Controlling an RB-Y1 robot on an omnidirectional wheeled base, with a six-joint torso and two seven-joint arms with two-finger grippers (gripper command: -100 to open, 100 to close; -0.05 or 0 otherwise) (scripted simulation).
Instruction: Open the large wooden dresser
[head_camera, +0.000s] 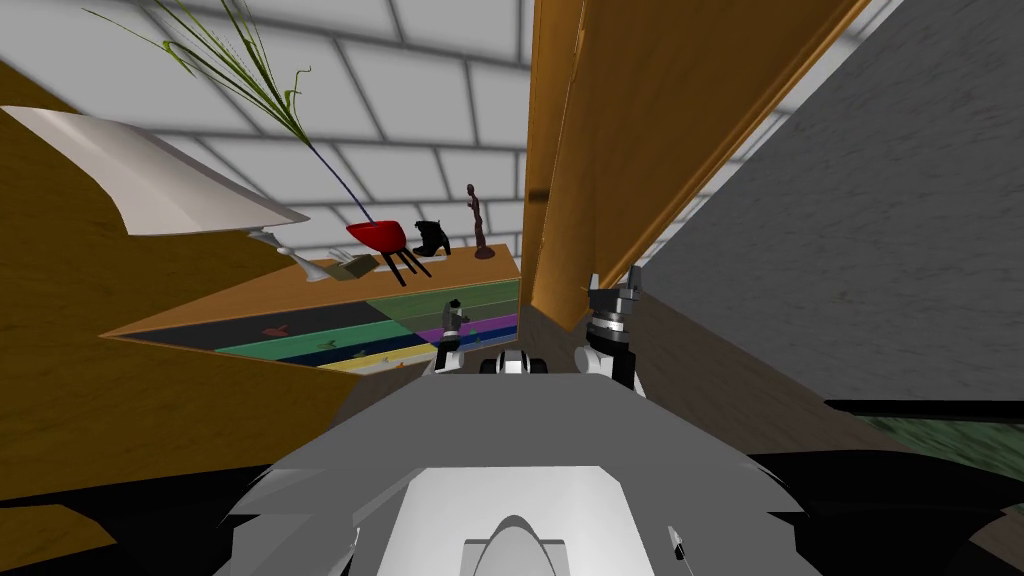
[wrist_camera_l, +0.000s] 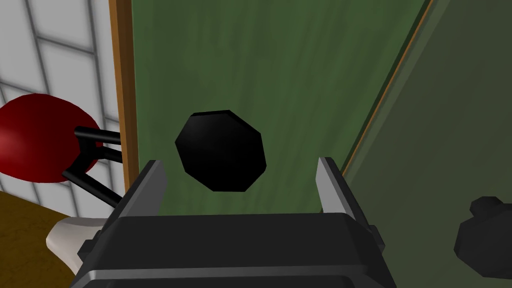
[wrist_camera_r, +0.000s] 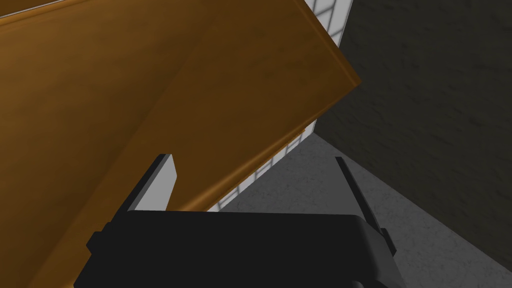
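Left wrist view: octagonal black knob (wrist_camera_l: 220, 150) on streaky green panel (wrist_camera_l: 280, 75)

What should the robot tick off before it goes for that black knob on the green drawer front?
1. Left gripper open: ok, fingers stand apart.
2. Black knob lined up between the fingers: ok, slightly off centre.
3. Knob gripped: not ok, neither finger touches it.
4. Red pot out of the way: ok, beyond the brown edge of the green front.
5. Right gripper free: ok, open, holding nothing, facing a brown wooden panel.
6. Distance left to the knob: cannot tell.
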